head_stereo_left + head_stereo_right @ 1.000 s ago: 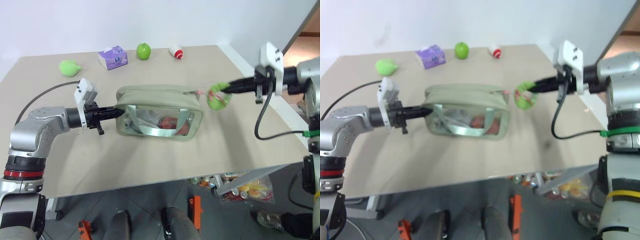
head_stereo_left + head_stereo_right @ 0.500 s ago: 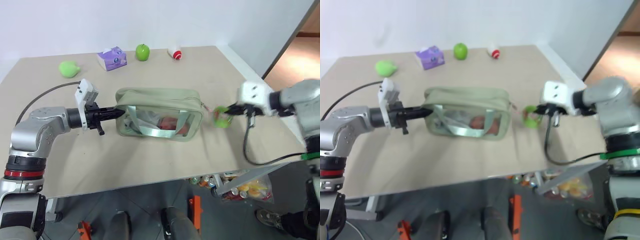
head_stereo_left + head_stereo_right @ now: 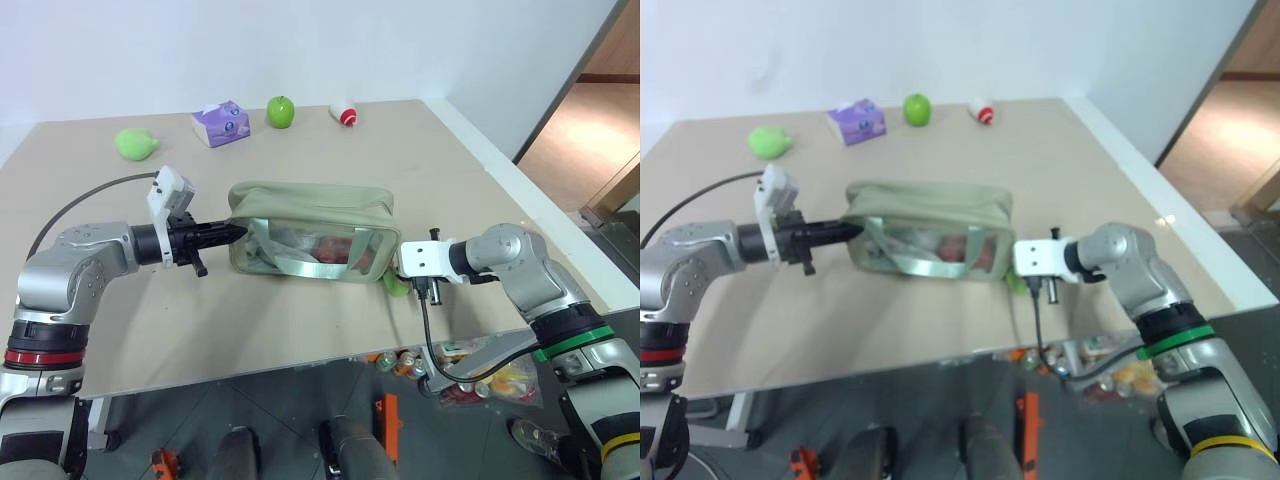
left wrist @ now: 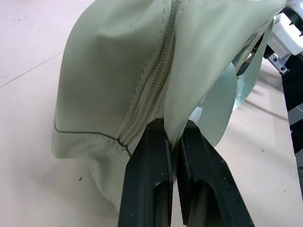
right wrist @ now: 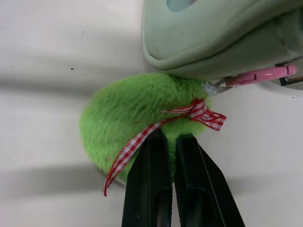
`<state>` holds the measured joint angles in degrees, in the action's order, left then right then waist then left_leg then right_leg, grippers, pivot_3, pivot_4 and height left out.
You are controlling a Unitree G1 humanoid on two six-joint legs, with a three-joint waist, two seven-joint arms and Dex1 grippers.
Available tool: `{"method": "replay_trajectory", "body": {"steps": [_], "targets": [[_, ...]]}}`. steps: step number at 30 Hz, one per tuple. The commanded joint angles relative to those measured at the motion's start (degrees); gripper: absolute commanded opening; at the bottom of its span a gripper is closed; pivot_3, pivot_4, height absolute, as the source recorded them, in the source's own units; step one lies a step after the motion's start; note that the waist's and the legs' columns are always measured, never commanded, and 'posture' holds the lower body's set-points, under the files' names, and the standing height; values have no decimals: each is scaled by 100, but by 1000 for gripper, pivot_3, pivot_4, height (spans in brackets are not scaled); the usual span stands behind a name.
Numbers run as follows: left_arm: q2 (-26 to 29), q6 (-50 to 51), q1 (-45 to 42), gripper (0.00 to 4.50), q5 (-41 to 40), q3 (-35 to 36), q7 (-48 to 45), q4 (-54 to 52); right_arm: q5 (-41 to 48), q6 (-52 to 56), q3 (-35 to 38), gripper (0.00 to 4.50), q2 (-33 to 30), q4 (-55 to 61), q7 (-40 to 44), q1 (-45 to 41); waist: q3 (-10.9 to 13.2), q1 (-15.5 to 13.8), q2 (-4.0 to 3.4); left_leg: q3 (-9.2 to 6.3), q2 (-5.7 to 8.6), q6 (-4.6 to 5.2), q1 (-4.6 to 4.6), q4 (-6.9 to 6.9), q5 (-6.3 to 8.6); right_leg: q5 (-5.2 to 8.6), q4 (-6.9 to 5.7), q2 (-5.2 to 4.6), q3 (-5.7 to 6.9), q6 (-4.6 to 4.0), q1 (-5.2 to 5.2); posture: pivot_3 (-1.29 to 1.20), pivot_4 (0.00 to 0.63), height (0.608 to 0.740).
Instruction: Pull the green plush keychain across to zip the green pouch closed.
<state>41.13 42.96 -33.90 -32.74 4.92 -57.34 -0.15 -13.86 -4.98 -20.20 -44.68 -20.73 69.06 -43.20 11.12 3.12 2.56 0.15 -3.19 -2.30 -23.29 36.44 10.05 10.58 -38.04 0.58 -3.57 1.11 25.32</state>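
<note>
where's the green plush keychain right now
In the head views the green plush keychain lies on the table at the right end of the green pouch, clamped in the right tool and clipped to the pouch.

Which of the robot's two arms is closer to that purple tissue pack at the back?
Left. The left gripper pinches the green pouch end nearer the purple tissue pack; the right gripper holds the green plush keychain at the far end.

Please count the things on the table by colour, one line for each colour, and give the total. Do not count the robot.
Green: 4, namely the green pouch, the green plush keychain, the plush blob and the apple.
Purple: 1, the tissue pack.
Red and white: 1, a small object near the apple.
Total: 6
</note>
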Motion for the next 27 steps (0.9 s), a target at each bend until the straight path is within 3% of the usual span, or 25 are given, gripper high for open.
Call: {"method": "replay_trajectory", "body": {"steps": [1,12,19,27], "targets": [[78,63,71,0,-119,171,29,-221,81,-35,99,28,-186,-162,283,-168,0,0,0,0,0,0,0,-1,0,0,0,0,0,0,0,0,150,740],[22,176,120,0,-276,276,190,-201,291,-110,401,28,-830,-615,656,-356,0,-2,0,-1,0,-3,3,-31,7,22,1,2,1,-10,5,0,150,740],[-74,245,168,0,-435,451,406,-175,896,493,537,28,-745,118,1008,301,0,-7,0,-3,1,-4,4,-35,7,27,1,1,2,-7,2,0,150,740],[-65,312,144,0,-550,515,515,-162,550,405,322,28,-624,193,817,435,0,-4,1,-3,1,-7,7,-34,9,27,1,2,2,-7,2,0,150,740]]}}
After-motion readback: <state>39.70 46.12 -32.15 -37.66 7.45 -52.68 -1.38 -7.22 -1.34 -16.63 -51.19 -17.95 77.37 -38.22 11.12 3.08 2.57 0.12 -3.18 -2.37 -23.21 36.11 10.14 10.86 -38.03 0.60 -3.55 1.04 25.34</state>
